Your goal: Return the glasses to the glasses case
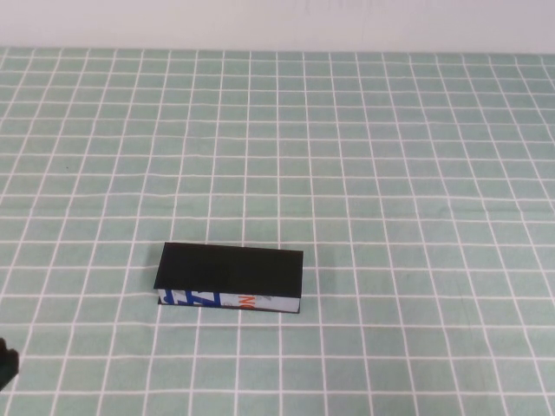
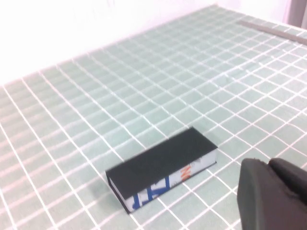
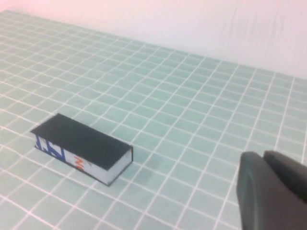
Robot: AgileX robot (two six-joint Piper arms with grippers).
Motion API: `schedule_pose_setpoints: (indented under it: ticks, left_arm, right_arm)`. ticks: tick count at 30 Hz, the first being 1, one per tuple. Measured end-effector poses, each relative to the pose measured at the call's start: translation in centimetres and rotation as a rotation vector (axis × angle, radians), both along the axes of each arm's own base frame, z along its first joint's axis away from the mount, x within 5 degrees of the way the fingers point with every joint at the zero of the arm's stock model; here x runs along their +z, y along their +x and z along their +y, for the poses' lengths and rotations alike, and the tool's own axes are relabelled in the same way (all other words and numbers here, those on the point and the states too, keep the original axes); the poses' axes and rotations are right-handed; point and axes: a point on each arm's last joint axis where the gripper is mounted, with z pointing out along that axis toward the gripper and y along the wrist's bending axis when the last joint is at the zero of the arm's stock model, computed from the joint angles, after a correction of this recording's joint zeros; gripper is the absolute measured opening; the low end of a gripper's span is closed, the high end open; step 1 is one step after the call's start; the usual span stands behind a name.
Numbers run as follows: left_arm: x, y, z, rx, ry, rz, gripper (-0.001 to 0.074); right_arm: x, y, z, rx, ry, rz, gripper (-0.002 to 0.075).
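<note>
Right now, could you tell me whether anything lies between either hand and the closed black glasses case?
Nothing visible does. The black rectangular glasses case lies shut on the green checked tablecloth; only bare cloth separates it from the left hand and the right hand.

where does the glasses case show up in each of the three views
High view: the glasses case lies shut, left of centre in the lower half; the left gripper peeks in at the lower left edge.
Left wrist view: lower centre, beside the left gripper.
Right wrist view: lower left, far from the right gripper.
Shared landmark: the case's white front edge with blue and orange print, on the green checked cloth.
</note>
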Motion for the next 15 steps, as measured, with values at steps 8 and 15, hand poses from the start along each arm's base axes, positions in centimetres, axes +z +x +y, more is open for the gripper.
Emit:
schedule_pose_setpoints:
  ticks: [8, 15]
  left_arm:
    - [-0.2, 0.3, 0.1, 0.033, -0.039, -0.002, -0.0002]
    - [-0.1, 0.3, 0.1, 0.034, -0.039, -0.005, -0.0002]
  right_arm:
    - [-3.2, 0.4, 0.1, -0.006, -0.02, 0.053, -0.0011]
    - [-3.2, 0.4, 0.1, -0.006, -0.021, 0.055, -0.0011]
